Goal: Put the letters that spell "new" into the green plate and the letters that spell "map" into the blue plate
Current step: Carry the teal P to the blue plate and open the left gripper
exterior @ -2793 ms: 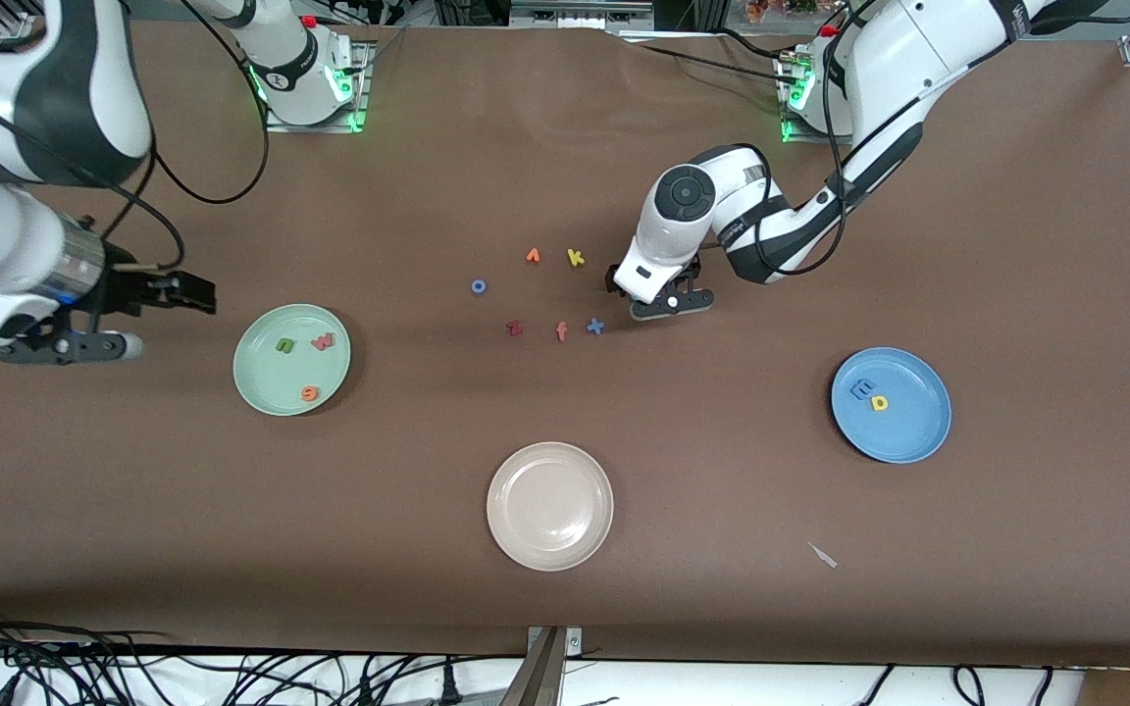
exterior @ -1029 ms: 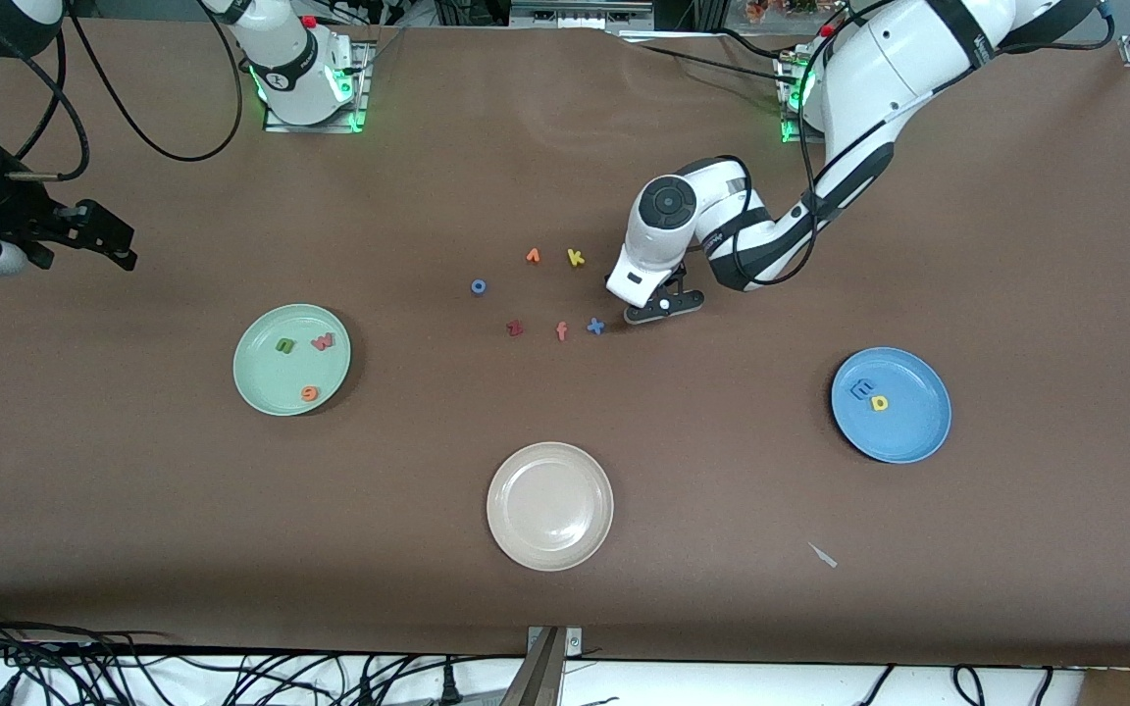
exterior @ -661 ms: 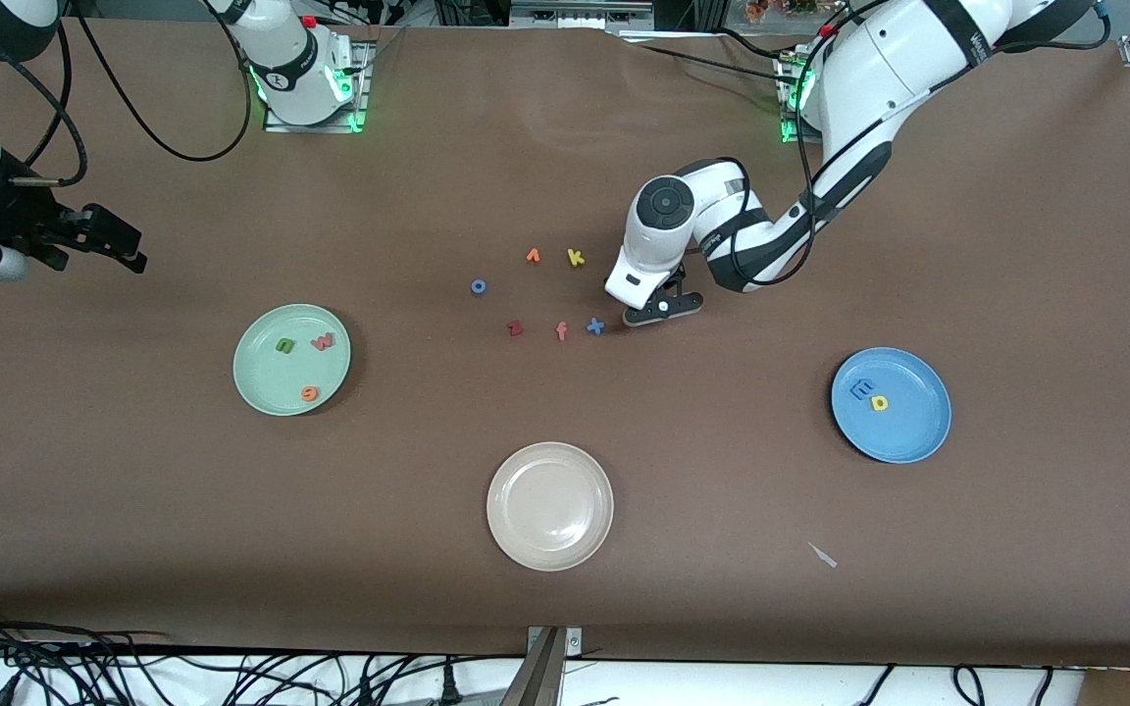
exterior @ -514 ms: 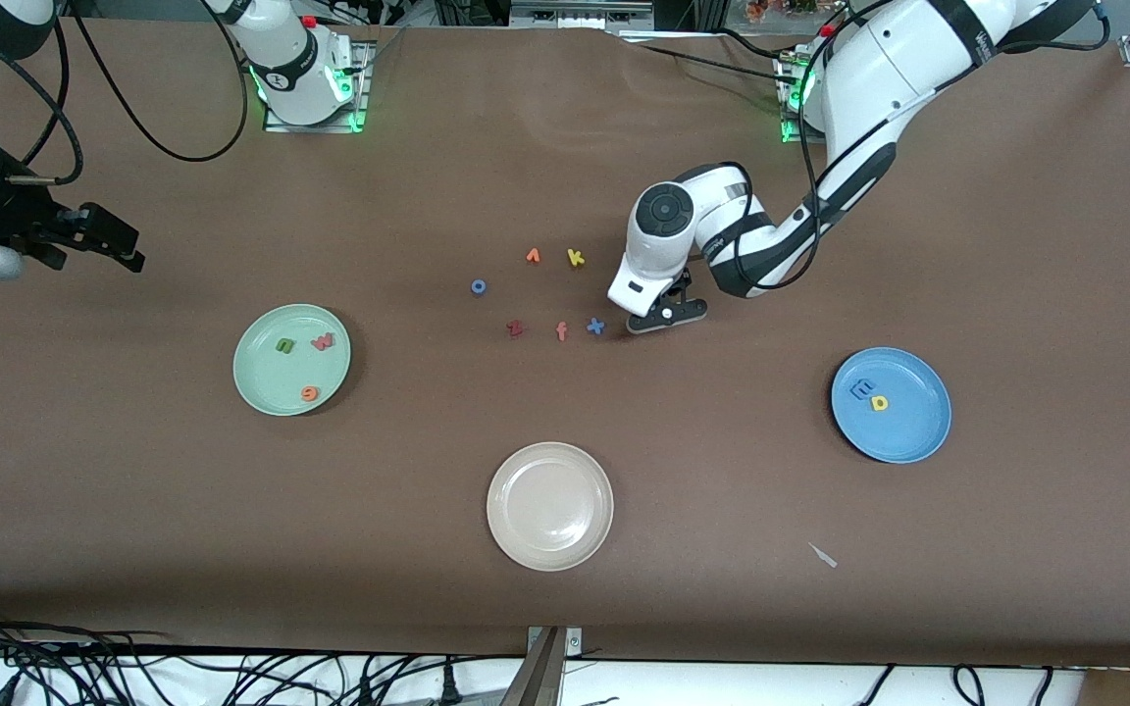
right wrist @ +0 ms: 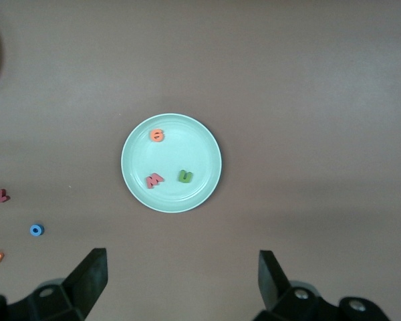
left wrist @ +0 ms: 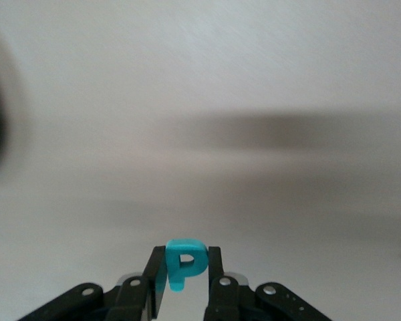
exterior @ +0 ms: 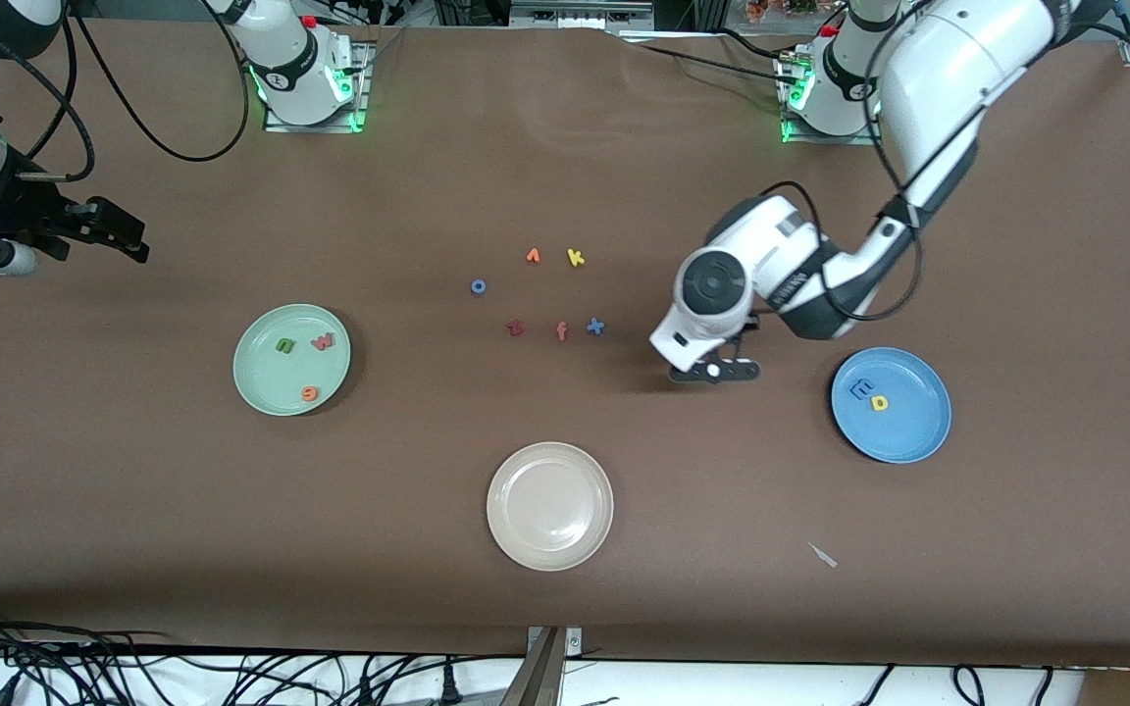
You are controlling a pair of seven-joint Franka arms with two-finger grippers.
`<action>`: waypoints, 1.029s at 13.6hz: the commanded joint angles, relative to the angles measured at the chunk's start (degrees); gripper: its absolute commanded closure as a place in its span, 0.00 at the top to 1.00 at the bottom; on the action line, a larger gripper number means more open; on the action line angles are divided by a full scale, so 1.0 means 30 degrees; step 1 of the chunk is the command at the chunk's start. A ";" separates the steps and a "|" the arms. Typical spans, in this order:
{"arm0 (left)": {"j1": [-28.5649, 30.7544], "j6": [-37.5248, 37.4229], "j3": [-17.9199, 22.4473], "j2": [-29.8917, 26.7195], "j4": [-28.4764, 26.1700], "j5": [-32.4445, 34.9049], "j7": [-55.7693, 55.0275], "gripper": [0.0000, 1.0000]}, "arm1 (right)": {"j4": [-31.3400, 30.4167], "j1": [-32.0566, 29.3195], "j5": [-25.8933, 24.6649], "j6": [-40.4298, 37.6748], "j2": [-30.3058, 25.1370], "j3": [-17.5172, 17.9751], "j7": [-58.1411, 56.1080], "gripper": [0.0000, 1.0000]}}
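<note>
- Left wrist view: the left gripper [left wrist: 185, 271] pinches the teal p [left wrist: 182, 262] between its fingers, up over bare table.
- From the front, that gripper [exterior: 714, 372] is over the table between the loose letters and the blue plate [exterior: 913, 436].
- The blue plate holds a blue letter and the yellow a, touching.
- The green plate [exterior: 264, 387] holds the n [exterior: 284, 345], w [exterior: 324, 341] and e [exterior: 309, 393].
- The right gripper [exterior: 94, 227] waits with fingers spread wide over the table's edge at the right arm's end.
- The beige plate [exterior: 550, 506] lies nearest the front camera.
</note>
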 commanded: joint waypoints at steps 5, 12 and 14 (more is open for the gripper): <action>0.5185 -0.0670 0.0046 -0.0607 0.0009 -0.0178 1.1348 0.00 | 0.0361 -0.0039 -0.0263 -0.0221 -0.0007 0.0166 -0.0122 1.00; 0.6538 -0.0085 0.0808 0.0096 0.0008 0.2664 1.5141 0.09 | 0.0361 -0.0039 -0.0263 -0.0514 -0.0125 0.0137 -0.0151 1.00; 0.6538 -0.0084 0.1423 0.0067 0.0038 0.3276 1.5840 0.22 | 0.0361 -0.0039 -0.0263 -0.0484 -0.0125 0.0166 -0.0151 1.00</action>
